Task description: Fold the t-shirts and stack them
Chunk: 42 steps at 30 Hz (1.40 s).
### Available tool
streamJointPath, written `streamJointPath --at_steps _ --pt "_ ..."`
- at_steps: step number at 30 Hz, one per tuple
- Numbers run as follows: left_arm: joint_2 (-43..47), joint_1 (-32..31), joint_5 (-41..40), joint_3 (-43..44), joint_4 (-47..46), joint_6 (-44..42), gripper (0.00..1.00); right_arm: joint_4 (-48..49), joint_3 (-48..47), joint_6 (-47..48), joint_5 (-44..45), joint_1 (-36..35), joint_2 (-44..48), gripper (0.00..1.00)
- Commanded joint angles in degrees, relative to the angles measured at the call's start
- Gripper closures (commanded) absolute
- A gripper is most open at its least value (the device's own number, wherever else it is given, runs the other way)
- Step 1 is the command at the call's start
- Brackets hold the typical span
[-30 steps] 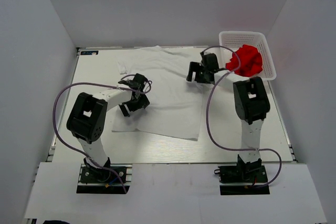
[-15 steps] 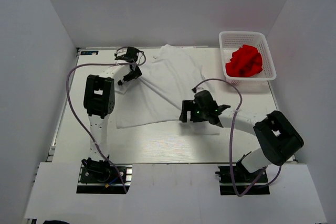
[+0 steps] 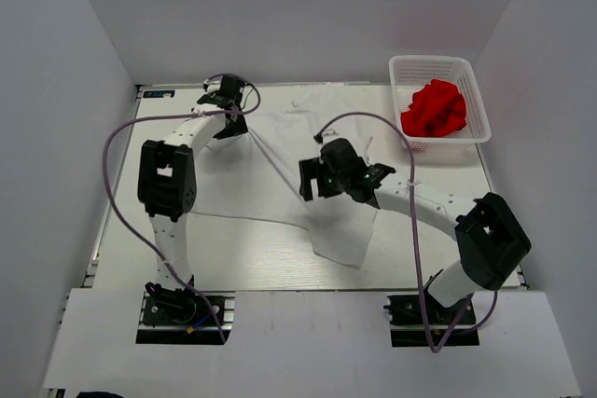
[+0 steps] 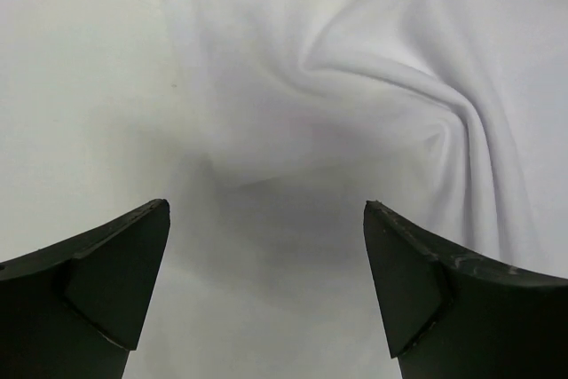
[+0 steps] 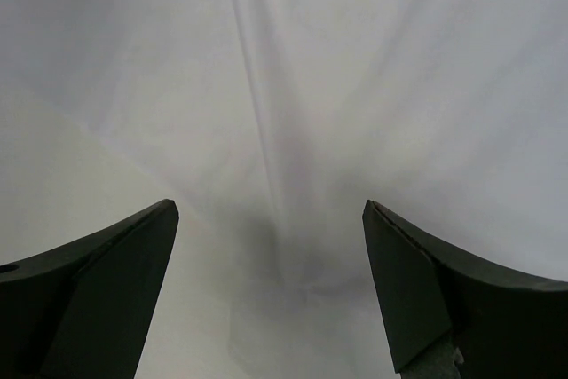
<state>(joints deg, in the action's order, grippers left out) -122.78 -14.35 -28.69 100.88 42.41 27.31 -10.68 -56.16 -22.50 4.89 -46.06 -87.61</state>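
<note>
White t-shirt is lying rumpled across the table, soft and floppy, so I'd be pinching corners. Left gripper is hovering, jaws apart, over its far-left edge, and right gripper is gaping over the middle. Red t-shirt is sitting bunched in the basket.

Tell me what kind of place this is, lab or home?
Probably a lab test cell: plain white walls box in the table, a left arm and right arm are bolted at its near edge, and a basket holds a red shirt.
</note>
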Motion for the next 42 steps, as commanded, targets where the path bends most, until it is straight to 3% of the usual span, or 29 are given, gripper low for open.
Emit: streamJointPath --at_steps 1,4,8,13,20,24,31,35,37,42 --pt "13.3 0.1 -1.0 -8.1 -5.9 -0.5 0.0 -2.6 -6.0 -2.6 9.3 2.4 -2.2 0.1" --pt "15.2 0.6 -0.9 -11.8 -10.3 -2.5 0.0 -4.5 -11.1 -3.6 12.9 5.4 -5.7 0.1" --pt "9.7 2.5 -2.0 -5.9 -9.8 -3.1 0.0 -6.5 -18.8 -2.6 17.3 10.3 -14.0 0.1" --pt "2.4 7.0 3.9 0.3 -11.2 -2.6 0.0 -3.0 -24.6 2.3 11.2 15.2 -20.1 0.1" --pt "-1.7 9.7 10.7 -2.2 -21.1 -3.1 0.0 -0.7 -29.7 6.5 8.8 19.2 -27.0 0.1" --pt "-5.7 10.2 12.6 0.5 -22.9 -4.5 0.0 1.8 -27.3 6.4 2.4 20.3 -29.5 0.1" --pt "-12.6 10.7 14.2 7.2 -23.5 -5.8 0.03 2.8 -22.7 5.5 0.6 20.9 -30.9 0.1" --pt "-20.3 11.3 11.9 19.0 -18.9 -5.8 0.05 2.5 -21.7 6.3 0.8 21.2 -31.0 0.1" --pt "-24.9 11.8 11.9 23.6 -17.2 -5.8 0.0 2.2 -21.4 6.6 1.5 21.1 -31.4 0.1" --pt "-28.3 11.8 17.7 27.3 -26.1 -8.4 0.0 2.0 -21.6 9.7 2.6 21.1 -32.6 0.1"
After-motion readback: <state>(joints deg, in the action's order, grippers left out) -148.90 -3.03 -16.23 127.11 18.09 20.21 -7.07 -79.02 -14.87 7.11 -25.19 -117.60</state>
